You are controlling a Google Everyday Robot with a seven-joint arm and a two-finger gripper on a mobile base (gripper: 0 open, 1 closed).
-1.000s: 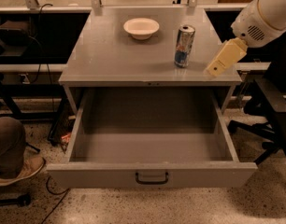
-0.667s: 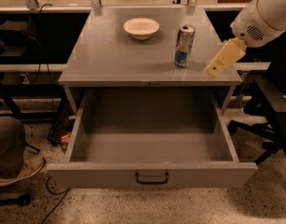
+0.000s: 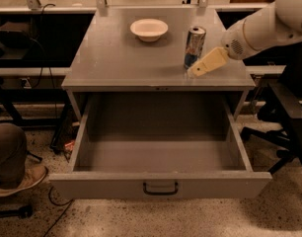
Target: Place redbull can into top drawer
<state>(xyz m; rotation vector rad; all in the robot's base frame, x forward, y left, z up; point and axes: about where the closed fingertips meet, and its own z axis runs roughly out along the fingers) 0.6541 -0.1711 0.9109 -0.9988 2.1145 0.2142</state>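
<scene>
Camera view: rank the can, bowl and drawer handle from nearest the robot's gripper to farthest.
Gripper hangs over the cabinet top, right front.
1. Can, just behind it.
2. Bowl, back centre.
3. Drawer handle, low in front.

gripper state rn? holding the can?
Gripper: open/closed state cannot be told, but not holding the can; it is at the right of the redbull can, which stands upright on the cabinet top.

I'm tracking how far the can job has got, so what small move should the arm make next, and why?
Probably nudge the tool closer in on the redbull can to line up a grasp. The tool hangs above the cabinet top near the can, the can stands upright on the cabinet top, and the top drawer is already open and empty.
</scene>
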